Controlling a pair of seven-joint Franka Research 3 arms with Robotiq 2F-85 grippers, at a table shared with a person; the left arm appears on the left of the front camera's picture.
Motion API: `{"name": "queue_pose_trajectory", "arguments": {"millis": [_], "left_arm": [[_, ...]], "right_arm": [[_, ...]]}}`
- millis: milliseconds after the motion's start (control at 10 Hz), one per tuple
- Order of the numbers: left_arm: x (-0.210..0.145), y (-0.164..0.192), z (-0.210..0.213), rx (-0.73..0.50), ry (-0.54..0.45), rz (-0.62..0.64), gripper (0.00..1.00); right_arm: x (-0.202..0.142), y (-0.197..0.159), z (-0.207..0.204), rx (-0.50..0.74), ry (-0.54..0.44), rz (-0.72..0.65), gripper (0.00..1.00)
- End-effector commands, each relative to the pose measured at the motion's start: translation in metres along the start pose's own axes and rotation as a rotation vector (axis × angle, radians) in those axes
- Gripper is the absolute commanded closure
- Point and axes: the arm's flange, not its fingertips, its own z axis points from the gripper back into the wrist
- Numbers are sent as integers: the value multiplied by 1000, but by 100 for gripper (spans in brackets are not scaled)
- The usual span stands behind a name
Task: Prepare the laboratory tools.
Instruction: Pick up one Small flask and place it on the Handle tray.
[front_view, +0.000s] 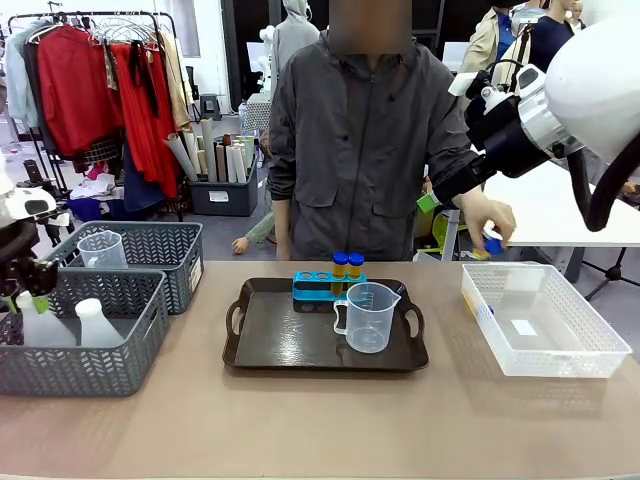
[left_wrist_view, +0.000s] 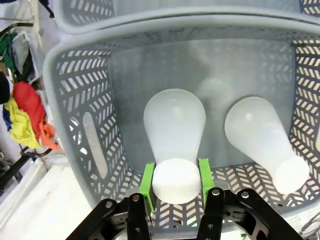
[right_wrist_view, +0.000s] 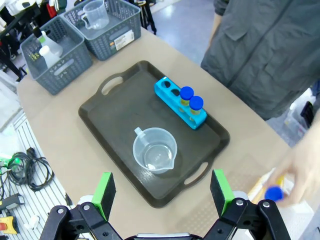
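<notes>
In the left wrist view my left gripper is shut on the neck of a translucent white conical flask, a green pad on each side, inside the near grey mesh basket. A second flask lies beside it. At the front view's far left edge that gripper reaches into the basket. On the black tray stand a clear measuring cup and the blue rack with two blue-capped yellow tubes. My right gripper hangs open high above the tray.
The far grey basket holds another clear measuring cup. A clear plastic crate sits at the table's right. The person's hand holds a blue-capped tube just behind that crate. Bare table runs along the front.
</notes>
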Motion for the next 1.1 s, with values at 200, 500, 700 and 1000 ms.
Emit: {"name": "queue_pose_trajectory", "arguments": {"millis": [200,500,700,1000], "left_arm": [[-4,-21,47,1,-35,-30,100],[-6,-58,106,44,14,-60,100],[-10,-87,161,79,-33,-96,100],[-20,-124,229,48,-29,-200,100]], "right_arm": [[1,1,0,8,-7,-7,0],[1,1,0,8,-7,-7,0],[1,1,0,8,-7,-7,0],[1,1,0,8,-7,-7,0]]}}
